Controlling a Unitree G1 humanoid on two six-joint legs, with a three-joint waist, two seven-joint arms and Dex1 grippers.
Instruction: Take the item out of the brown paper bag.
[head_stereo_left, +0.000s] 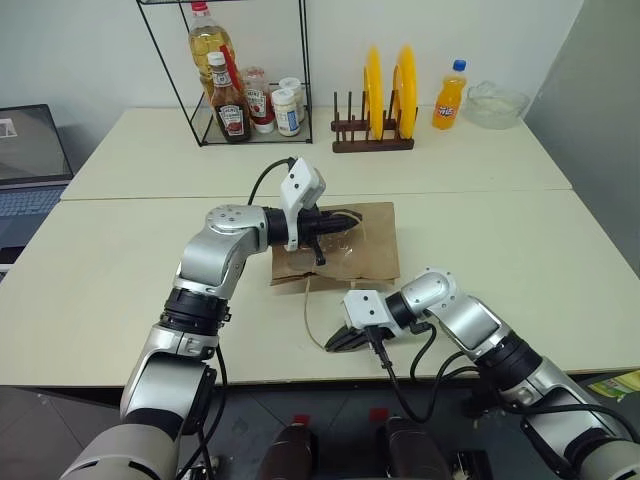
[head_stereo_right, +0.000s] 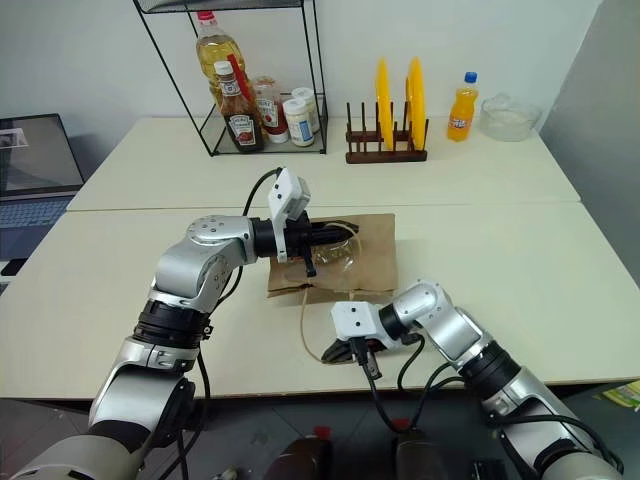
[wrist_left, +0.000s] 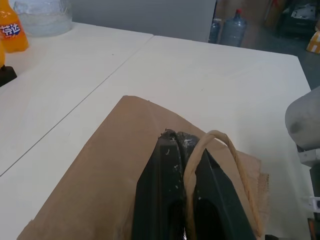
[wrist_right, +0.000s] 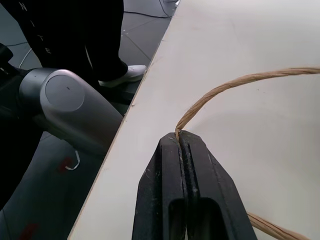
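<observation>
Cream-white laminate is covering the near table (head_stereo_left: 120, 300), the largest thing in front of the robot, and a second table of the same kind (head_stereo_left: 160, 150) is standing behind it, edge to edge. On the far table a black wire rack (head_stereo_left: 225, 70) is holding sauce and oil bottles, a dark wooden rack (head_stereo_left: 372, 135) is holding two yellow plates (head_stereo_left: 390, 85) upright, and an orange drink bottle (head_stereo_left: 450, 95) is standing next to a clear bowl (head_stereo_left: 495, 103). A laptop (head_stereo_left: 30, 160) is showing at the left edge.

The brown paper bag (head_stereo_left: 365, 262) is lying flat on the near table, roughly at its middle, creased and with its mouth towards the robot.

The left gripper (head_stereo_left: 345, 220) is reaching over the bag from the left, its black fingers (wrist_left: 165, 180) pressed tight together on the upper cord handle (wrist_left: 220, 150), which is looping out from between them above the paper.

The right gripper (head_stereo_left: 343, 340) is sitting low near the table's front edge, well clear of the bag itself. Its fingers (wrist_right: 200, 190) are likewise clamped fully together, pinching the lower cord handle (wrist_right: 235, 82), whose thin twisted loop is trailing from the bag across the tabletop to the fingertips.

The item cannot be made out, so whether it is lying inside the bag cannot be told.
</observation>
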